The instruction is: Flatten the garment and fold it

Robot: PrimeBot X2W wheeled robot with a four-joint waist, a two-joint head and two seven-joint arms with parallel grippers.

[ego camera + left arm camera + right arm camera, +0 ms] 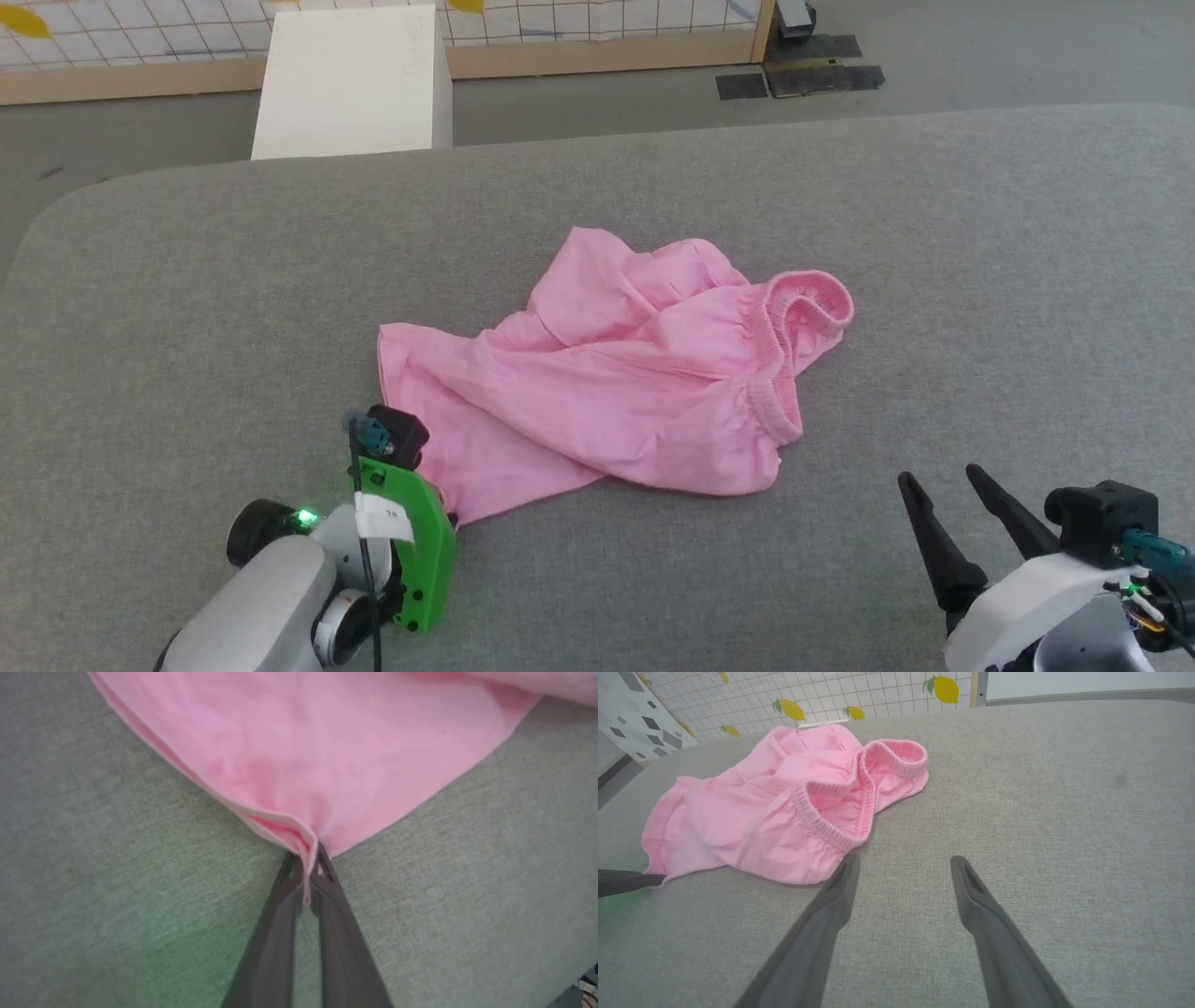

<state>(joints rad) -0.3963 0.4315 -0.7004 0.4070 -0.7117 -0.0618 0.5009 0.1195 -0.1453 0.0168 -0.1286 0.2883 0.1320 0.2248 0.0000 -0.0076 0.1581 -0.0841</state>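
Grey surface (934, 233) | garment (607, 373) crumpled mid-frame, nothing folded | left tool (307, 858) pinches its corner | right tool (904, 858) spread, empty

left gripper (307, 868): fingertips hidden behind green mount (411, 541) in head view; finger bases cut off by bottom edge in left wrist view
garment (616, 373): far part cut off by top edge in left wrist view; under layers hidden by folds
right gripper (937, 474): body cut off at head view's bottom right corner
white box (350, 84): top cut off
white speck (839, 860): at hem, too small to tell
corner clutter (581, 989): cut off, blurred
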